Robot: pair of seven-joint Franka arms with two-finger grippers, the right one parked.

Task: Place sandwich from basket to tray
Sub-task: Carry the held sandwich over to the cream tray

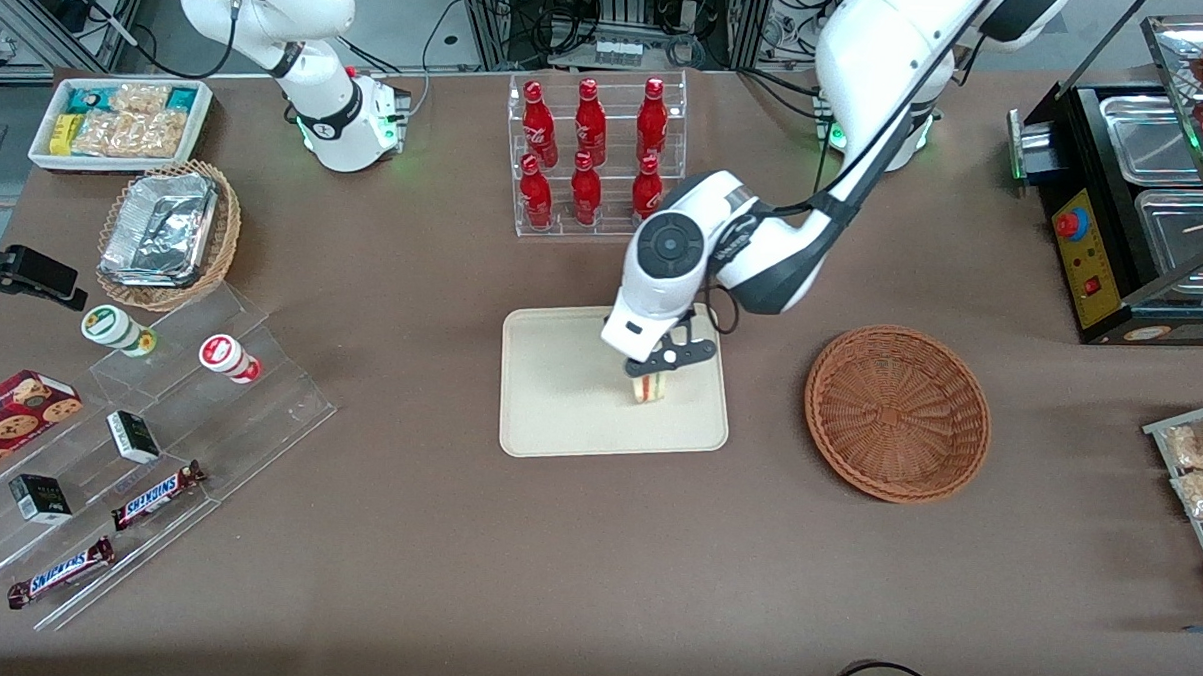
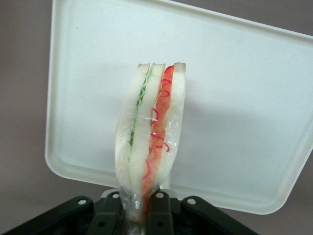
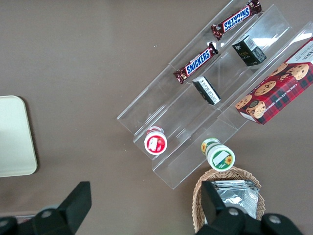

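So the sandwich (image 1: 649, 387) is sitting pinched in the gripper (image 1: 661, 365) right now, standing on edge over the tray (image 1: 559, 397), toward the side of the tray closest to the basket (image 1: 897, 412). From the wrist camera the sandwich (image 2: 149, 142) is showing its layers nicely: pale bread outside, green filling on one side, red and orange on the other, with clear wrap shining over it. The gripper (image 2: 139, 210) is clamping its narrow end between the two black fingers (image 2: 159, 215), and the cream tray (image 2: 244, 107) is filling the background below it. Can't really tell whether the sandwich is touching the tray surface or hanging just above it.

The basket is lying empty on the brown bench (image 1: 453, 573), just beside the tray toward the working arm's end. Farther from the front camera than the tray, a clear rack of red bottles (image 1: 593, 153) is standing upright.
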